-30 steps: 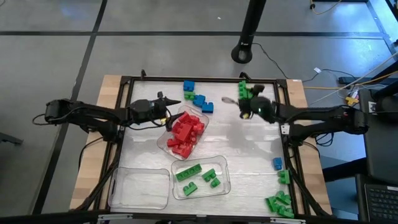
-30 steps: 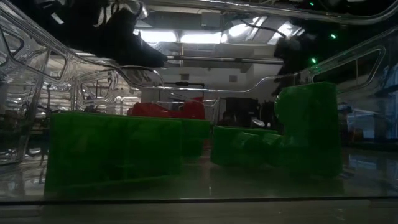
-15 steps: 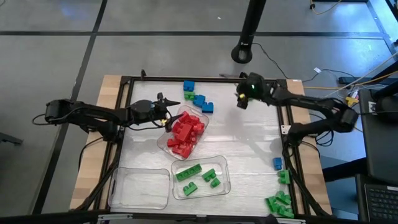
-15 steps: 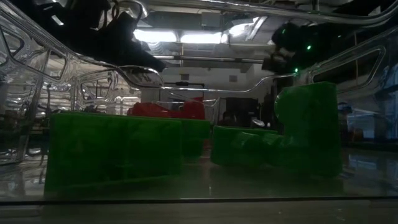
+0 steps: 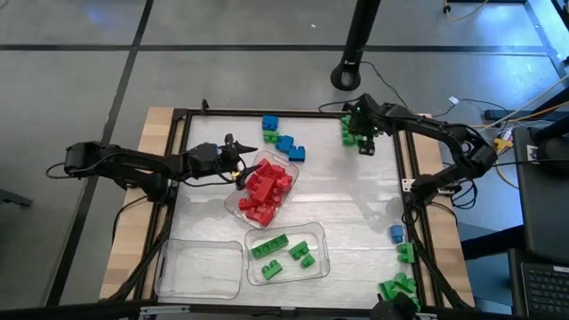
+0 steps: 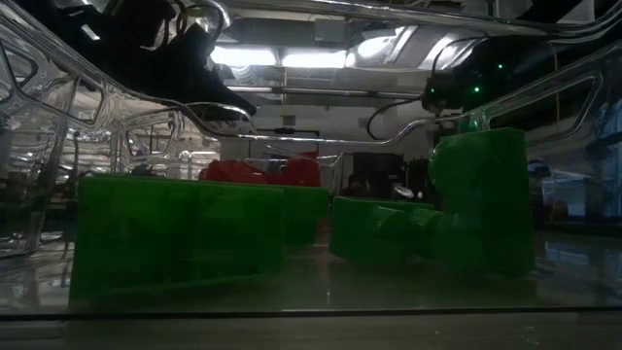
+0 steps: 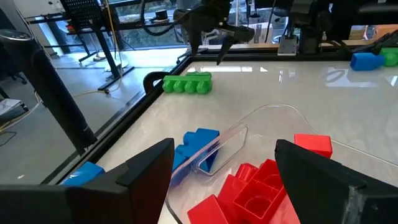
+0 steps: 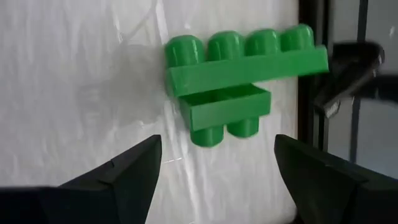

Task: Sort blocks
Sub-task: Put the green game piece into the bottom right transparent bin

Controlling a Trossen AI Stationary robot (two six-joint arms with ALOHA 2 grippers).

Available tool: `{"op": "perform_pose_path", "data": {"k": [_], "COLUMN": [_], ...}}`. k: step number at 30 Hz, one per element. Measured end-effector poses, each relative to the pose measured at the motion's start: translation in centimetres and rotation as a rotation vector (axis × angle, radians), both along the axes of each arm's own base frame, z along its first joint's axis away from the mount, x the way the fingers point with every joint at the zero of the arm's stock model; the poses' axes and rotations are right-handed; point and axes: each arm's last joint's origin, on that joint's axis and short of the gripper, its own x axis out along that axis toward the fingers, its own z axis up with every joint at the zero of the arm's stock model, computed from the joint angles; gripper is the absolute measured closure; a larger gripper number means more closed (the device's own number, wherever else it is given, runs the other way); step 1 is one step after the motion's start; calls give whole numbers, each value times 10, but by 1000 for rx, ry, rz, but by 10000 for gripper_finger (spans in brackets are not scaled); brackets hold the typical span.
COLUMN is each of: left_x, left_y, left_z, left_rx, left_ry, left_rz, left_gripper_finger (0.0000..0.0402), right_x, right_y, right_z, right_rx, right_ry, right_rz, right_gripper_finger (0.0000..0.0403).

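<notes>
Three clear trays sit on the surface (image 5: 356, 191). The tilted tray (image 5: 233, 206) near the centre holds the red blocks (image 5: 263, 189). The near-centre tray (image 5: 320, 253) holds green blocks (image 5: 270, 246). The near-left tray (image 5: 200, 268) shows no blocks.

Open surface lies between the trays and the right frame rail (image 5: 410, 191).

Loose blue blocks (image 5: 283, 142) lie by the far edge, just beside the red tray. A green block pair (image 8: 239, 78) lies at the far right corner. More green and blue blocks (image 5: 402, 267) lie along the right edge.

The left claw (image 5: 252, 141) hangs open, empty, above the red tray's far end. The right claw (image 5: 365, 148) hangs open, empty, just beside the green pair.
</notes>
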Motion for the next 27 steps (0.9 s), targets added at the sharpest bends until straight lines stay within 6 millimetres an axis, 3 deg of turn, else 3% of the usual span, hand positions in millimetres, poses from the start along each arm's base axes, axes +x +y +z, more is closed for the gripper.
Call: {"op": "perform_pose_path", "data": {"k": [3,13,19,27], "left_x": [0,0,0,0], "left_y": [0,0,0,0], "left_z": [0,0,0,1], "left_rx": [-1,-3,0,1], "left_ry": [0,-2,-4,-9], "left_rz": [0,1,1,1], "left_gripper_finger": [133,133,133,133], "right_x": [-1,-9,-3,2], "right_y": [0,8,1,-7], "right_z": [-7,-34,-54,-59], "right_rx": [-26,25,24,80], "right_ry": [6,14,9,0], "right_rz": [55,9,27,70], "right_gripper_finger": [91,91,91,123]}}
